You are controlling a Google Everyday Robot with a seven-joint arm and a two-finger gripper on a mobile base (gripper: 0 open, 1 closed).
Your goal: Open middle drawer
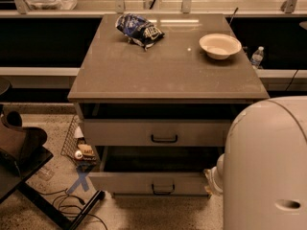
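Note:
The cabinet (168,75) shows two grey-beige drawer fronts, each with a small black bar handle. The upper front (120,132) sits below a dark gap under the top. The middle drawer (129,182) is the lower front, with its handle (163,189) at centre. It stands forward of the upper one, and a dark opening (158,159) shows behind it. My gripper is mostly hidden behind my body. My white body (268,166) and a white arm joint (215,176) show at the bottom right, the joint close to the middle drawer's right end.
On the cabinet top lie a blue chip bag (139,30) and a white bowl (219,45). A water bottle (257,56) stands at the right. A wire basket with small items (79,145), a dark chair (19,152) and floor cables (72,205) are at the left.

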